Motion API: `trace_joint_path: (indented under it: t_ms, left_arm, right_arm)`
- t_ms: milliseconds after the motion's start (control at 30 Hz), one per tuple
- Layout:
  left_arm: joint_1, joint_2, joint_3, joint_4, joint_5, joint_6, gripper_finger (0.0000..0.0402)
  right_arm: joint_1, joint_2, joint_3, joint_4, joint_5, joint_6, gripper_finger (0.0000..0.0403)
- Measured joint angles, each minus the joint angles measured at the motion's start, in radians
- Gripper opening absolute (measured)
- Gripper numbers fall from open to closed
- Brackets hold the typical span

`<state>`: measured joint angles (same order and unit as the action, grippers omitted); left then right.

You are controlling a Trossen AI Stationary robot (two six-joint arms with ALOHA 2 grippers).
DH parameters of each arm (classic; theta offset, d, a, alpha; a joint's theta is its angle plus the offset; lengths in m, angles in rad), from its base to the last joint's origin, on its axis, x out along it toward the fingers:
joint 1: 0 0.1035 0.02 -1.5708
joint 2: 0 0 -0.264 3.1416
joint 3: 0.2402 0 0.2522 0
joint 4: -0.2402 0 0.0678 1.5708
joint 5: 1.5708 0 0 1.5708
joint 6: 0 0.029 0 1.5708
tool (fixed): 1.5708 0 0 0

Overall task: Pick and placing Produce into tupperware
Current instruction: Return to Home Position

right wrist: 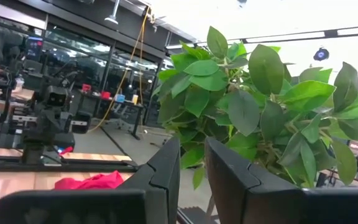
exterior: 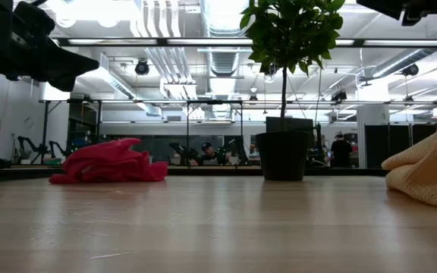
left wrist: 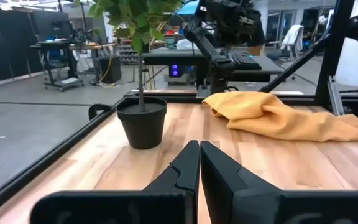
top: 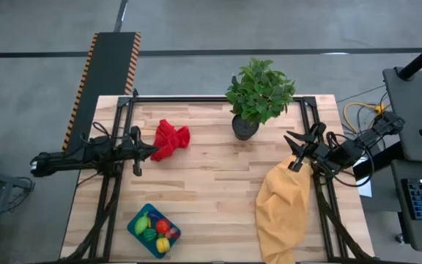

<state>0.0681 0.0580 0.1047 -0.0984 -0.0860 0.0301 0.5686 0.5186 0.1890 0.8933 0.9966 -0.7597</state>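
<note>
Produce [top: 155, 232]: all inside the teal tupperware [top: 133, 228]; sorting looks done.
Left gripper [top: 150, 150]: clenched, empty, parked beside red cloth [top: 170, 139].
Right gripper [top: 294, 152]: slightly parted, empty, by mustard cloth [top: 284, 205].

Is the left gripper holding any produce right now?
No, the left gripper has its fingers shut together with nothing between them; the produce lies in the tupperware.

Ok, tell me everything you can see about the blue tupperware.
The tupperware is a shallow teal-blue square tub with rounded corners, plastic by its look, lidless. It sits flat on the wooden table near its corner at the high view's lower left, turned askew. Inside lie produce pieces: light green, red, dark green, yellow. Nothing else touches it.
</note>
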Motion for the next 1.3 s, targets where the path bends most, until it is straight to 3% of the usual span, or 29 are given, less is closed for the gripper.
trace_joint_path:
  t_ms: [367,467,767,933,1133,1300]
  left_arm:
    - [-0.001,-0.032,-0.050,0.011,-0.027,-0.028,0.0000]
    - [-0.001,-0.033,-0.046,0.015,-0.027,-0.025,0.0000]
    - [-0.001,-0.029,-0.045,0.036,-0.027,-0.025,0.0000]
    - [-0.001,-0.031,-0.045,0.038,-0.027,-0.025,0.0000]
    - [-0.001,-0.028,-0.046,0.038,-0.027,-0.030,0.0000]
    - [-0.002,-0.021,-0.047,0.039,-0.027,-0.052,0.0000]
  right_arm:
    - [0.000,0.000,-0.002,-0.011,0.031,0.039,0.0068]
    - [0.000,-0.001,-0.002,-0.087,0.020,0.118,0.0068]
    - [0.000,-0.003,0.088,-0.459,-0.359,0.385,0.0061]
    - [0.000,0.002,0.110,-0.665,-0.457,0.642,0.0030]
    - [-0.041,-0.039,0.021,-0.663,-0.459,0.722,0.0009]
    - [-0.183,-0.090,-0.054,-0.581,-0.598,0.684,0.0009]
